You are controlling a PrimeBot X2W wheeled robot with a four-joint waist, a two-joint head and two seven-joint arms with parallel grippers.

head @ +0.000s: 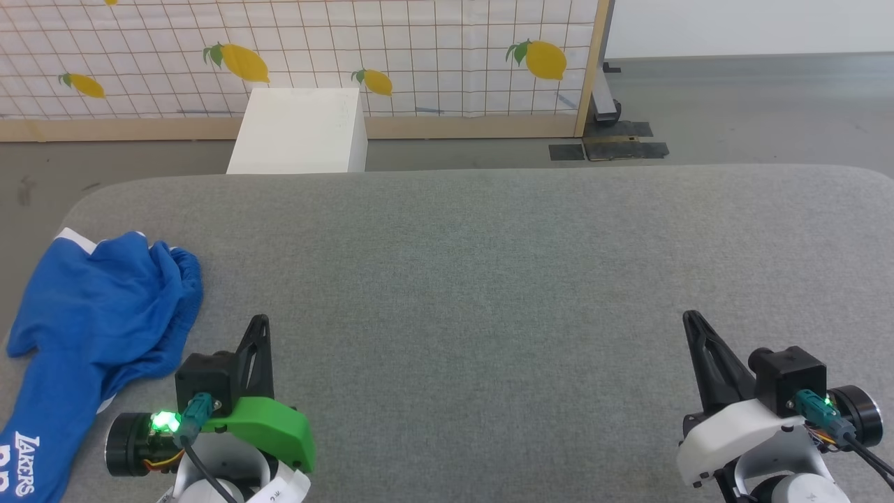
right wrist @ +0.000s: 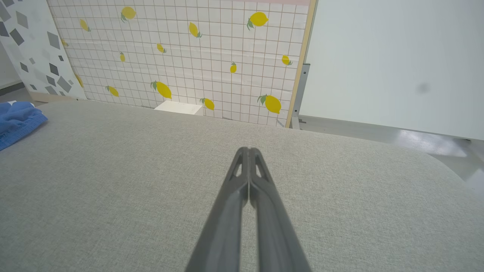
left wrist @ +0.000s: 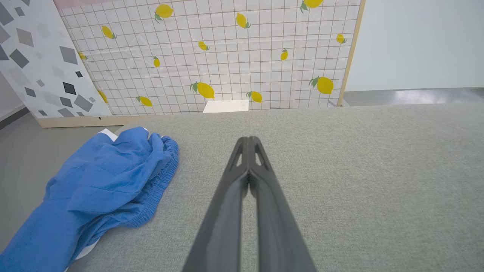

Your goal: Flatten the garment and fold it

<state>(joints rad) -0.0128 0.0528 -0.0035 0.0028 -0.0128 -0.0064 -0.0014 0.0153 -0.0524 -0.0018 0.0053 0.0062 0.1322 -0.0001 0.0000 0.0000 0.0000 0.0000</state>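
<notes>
Our wide tabletop [head: 489,279], rounded at the corners and covered in coarse grey weave, carries the basketball shorts [head: 98,314] crumpled at its left edge: slick bright-blue fabric, gathered elastic waistband [head: 190,279], white Lakers print [head: 26,464], one leg seemingly draped over the rim. We judge a careless tug could slide them to the floor [head: 733,105], or a pinch could catch several bunched layers. Our left claw [head: 260,321], near them, and right claw [head: 691,318], well apart, are dark, tapered, pressed together on nothing.
</notes>
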